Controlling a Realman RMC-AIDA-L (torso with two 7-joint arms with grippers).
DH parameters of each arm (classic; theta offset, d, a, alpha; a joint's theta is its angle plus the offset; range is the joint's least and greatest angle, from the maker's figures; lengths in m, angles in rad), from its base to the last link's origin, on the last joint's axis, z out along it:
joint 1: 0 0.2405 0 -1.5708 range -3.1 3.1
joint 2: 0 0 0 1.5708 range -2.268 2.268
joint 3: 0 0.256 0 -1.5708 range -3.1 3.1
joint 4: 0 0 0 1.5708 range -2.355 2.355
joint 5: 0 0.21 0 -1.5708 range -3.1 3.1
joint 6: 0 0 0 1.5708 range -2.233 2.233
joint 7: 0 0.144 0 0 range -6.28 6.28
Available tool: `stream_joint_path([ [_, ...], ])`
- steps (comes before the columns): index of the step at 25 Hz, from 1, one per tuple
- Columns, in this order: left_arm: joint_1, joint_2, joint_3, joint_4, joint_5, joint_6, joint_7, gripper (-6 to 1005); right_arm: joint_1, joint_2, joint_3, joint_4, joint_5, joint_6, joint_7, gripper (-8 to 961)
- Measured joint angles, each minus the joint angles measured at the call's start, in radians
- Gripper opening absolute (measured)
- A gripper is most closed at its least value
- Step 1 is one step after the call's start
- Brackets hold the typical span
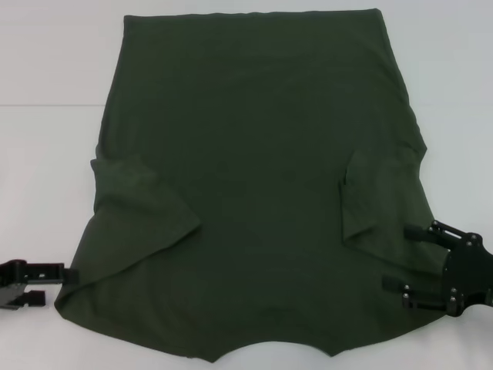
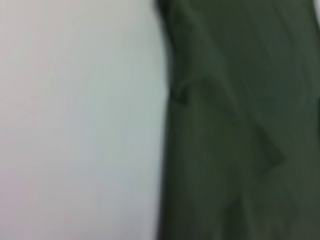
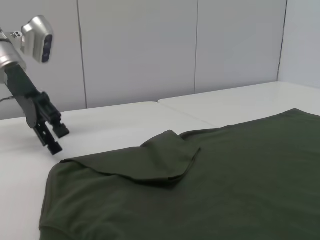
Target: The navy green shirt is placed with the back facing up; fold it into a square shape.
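Note:
The navy green shirt (image 1: 254,193) lies flat on the white table, plain side up, collar towards me and hem at the far side. Both sleeves are folded inward onto the body: the left sleeve (image 1: 142,212) and the right sleeve (image 1: 370,196). My left gripper (image 1: 60,285) sits low at the near-left shoulder corner, open, holding nothing; the right wrist view shows it (image 3: 57,140) just off that corner. My right gripper (image 1: 402,258) stands open over the shirt's near-right edge, with both fingers above the cloth. The left wrist view shows the shirt's (image 2: 240,125) edge beside bare table.
White tabletop (image 1: 46,92) surrounds the shirt on the left, right and far sides. A seam between two table panels (image 3: 165,102) runs behind the shirt. Grey wall panels (image 3: 140,45) stand beyond the table.

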Motion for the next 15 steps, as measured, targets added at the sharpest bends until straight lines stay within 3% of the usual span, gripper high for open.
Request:
stream_joint_path([
  [15, -0.027, -0.020, 0.023, -0.015, 0.060, -0.062, -0.012, 767, 0.003, 0.001, 0.000, 0.003, 0.000, 0.008, 0.001, 944],
])
